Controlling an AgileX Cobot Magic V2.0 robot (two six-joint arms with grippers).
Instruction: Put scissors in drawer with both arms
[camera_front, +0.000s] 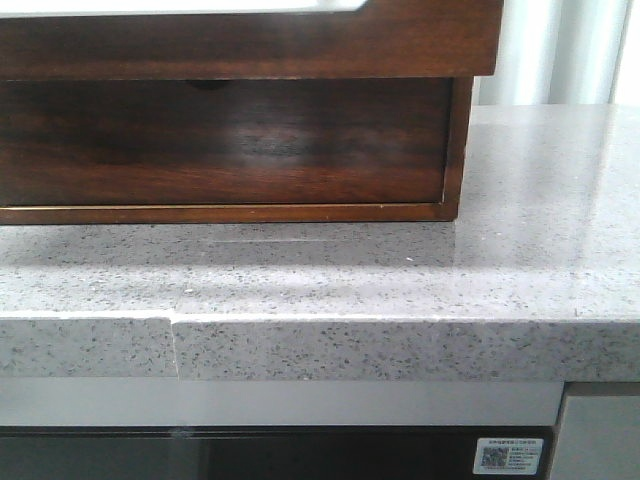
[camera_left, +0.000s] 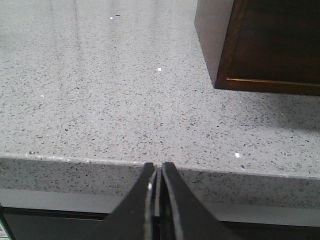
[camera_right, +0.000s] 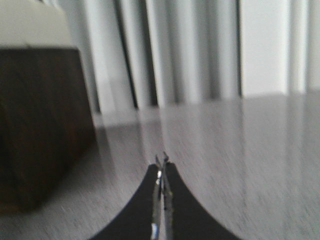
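Observation:
The drawer (camera_front: 250, 40) is the wide dark reddish-brown front across the top of the front view, standing out over the wooden box (camera_front: 230, 140) with white along its upper edge. The scissors are out of view in every frame. Neither gripper shows in the front view. My left gripper (camera_left: 156, 165) is shut with nothing in it, its tips at the counter's front edge, and the box corner (camera_left: 270, 45) lies ahead to one side. My right gripper (camera_right: 161, 165) is shut above the counter, beside the blurred box (camera_right: 40, 125).
The box stands on a speckled grey stone counter (camera_front: 400, 290) with a thick front edge and a seam (camera_front: 172, 345). A lower drawer front has a small half-round notch (camera_front: 207, 85). White curtains (camera_right: 190, 50) hang behind the counter.

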